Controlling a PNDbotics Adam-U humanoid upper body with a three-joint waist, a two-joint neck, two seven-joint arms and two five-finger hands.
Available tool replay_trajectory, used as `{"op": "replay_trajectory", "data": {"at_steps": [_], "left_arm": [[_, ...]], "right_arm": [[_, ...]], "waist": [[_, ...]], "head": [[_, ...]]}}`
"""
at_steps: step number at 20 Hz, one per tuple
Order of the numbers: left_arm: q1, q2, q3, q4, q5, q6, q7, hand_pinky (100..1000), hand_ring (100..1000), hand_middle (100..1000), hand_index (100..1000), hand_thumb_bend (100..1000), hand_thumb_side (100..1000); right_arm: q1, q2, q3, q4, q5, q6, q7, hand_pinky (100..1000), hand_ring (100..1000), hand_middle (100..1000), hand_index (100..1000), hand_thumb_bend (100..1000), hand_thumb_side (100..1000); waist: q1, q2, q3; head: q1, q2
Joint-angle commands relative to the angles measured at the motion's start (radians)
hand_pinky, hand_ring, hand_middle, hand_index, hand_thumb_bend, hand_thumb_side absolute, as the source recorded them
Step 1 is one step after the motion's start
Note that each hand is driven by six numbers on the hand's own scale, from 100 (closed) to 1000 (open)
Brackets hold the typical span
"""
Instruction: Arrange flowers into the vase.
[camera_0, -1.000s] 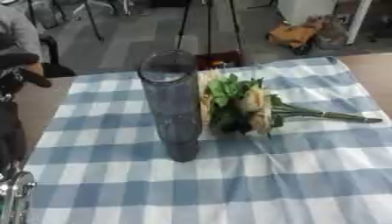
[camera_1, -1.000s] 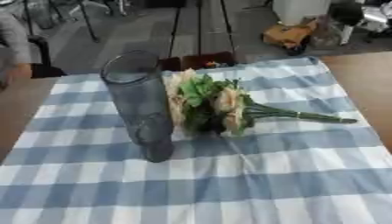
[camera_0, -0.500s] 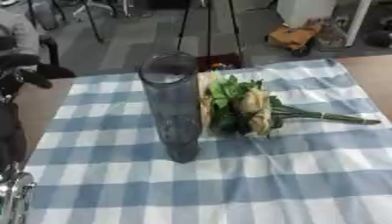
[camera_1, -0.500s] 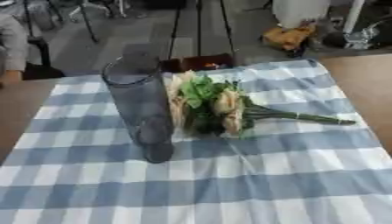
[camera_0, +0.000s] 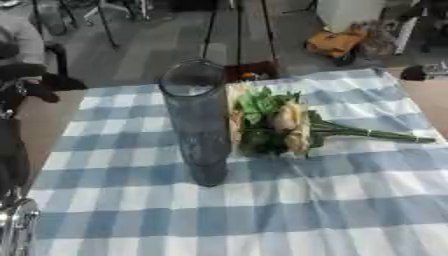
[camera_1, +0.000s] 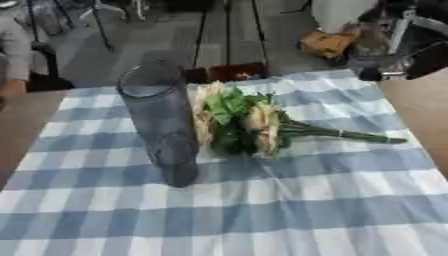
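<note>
While the bunch of cream and pale yellow artificial flowers with green leaves (camera_1: 245, 125) has not moved, lying on its side just right of the tall clear grey glass vase (camera_1: 162, 125), blooms almost against the glass and stems pointing away from it, the robot's dark and silver right hand (camera_1: 383, 67) has dropped in far to the vase's right. That suggests a reach for the stems is only starting. How far that hand is open cannot be told; it holds nothing. The vase stands upright and empty on the blue and white checked tablecloth (camera_1: 262, 215). Left of the vase, at the cloth's edge, a dark shape is probably the left hand (camera_0: 31, 82); its state cannot be told.
</note>
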Motion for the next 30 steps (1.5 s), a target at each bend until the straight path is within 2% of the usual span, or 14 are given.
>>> {"op": "replay_trajectory", "data": {"at_steps": [1,7,12,15,17,20,23,28,30], "left_arm": [[-0.009,0.016,-0.003,-0.019,0.007,0.0,-0.003,459,650,711,854,100,1000],[-0.011,0.012,-0.006,-0.019,0.01,0.001,-0.007,459,650,711,854,100,1000],[-0.012,0.008,-0.008,-0.019,0.014,0.001,-0.01,459,650,711,854,100,1000],[-0.011,0.006,-0.009,-0.019,0.015,0.002,-0.011,459,649,711,854,100,1000],[-0.01,0.004,-0.01,-0.019,0.016,0.002,-0.012,458,649,711,854,100,1000],[-0.01,0.002,-0.01,-0.019,0.018,0.003,-0.013,457,649,711,854,100,1000],[-0.009,0.001,-0.011,-0.019,0.019,0.004,-0.015,457,649,711,854,100,1000],[-0.008,-0.001,-0.011,-0.019,0.021,0.005,-0.016,455,648,711,854,100,1000],[-0.008,-0.001,-0.011,-0.019,0.022,0.006,-0.016,455,648,711,853,100,1000]], "right_arm": [[-0.033,0.007,0.002,0.023,0.046,0.0,-0.029,833,836,729,893,684,873],[-0.053,0.065,0.009,0.083,0.126,0.012,-0.074,832,850,711,894,684,838],[-0.055,0.113,0.007,0.121,0.173,0.042,-0.1,845,889,664,902,694,676],[-0.056,0.143,0.001,0.144,0.2,0.067,-0.093,829,894,657,902,700,645],[-0.057,0.162,-0.007,0.159,0.22,0.084,-0.087,869,927,652,907,711,578],[-0.058,0.188,-0.02,0.177,0.246,0.104,-0.071,890,940,668,913,715,529],[-0.06,0.208,-0.032,0.19,0.27,0.124,-0.067,896,945,641,910,709,511],[-0.048,0.228,-0.039,0.204,0.332,0.148,-0.111,910,971,696,904,696,487],[-0.041,0.234,-0.042,0.211,0.351,0.151,-0.129,916,978,692,901,691,484]], "waist": [[-0.002,-0.019,0.004],[0.002,-0.019,0.01],[0.005,-0.018,0.014],[0.007,-0.018,0.016],[0.008,-0.019,0.018],[0.011,-0.018,0.02],[0.013,-0.018,0.021],[0.015,-0.015,0.023],[0.015,-0.014,0.023]], "head": [[-0.006,-0.013],[-0.016,-0.019],[-0.029,-0.026],[-0.034,-0.029],[-0.039,-0.031],[-0.045,-0.032],[-0.052,-0.035],[-0.06,-0.035],[-0.061,-0.034]]}}
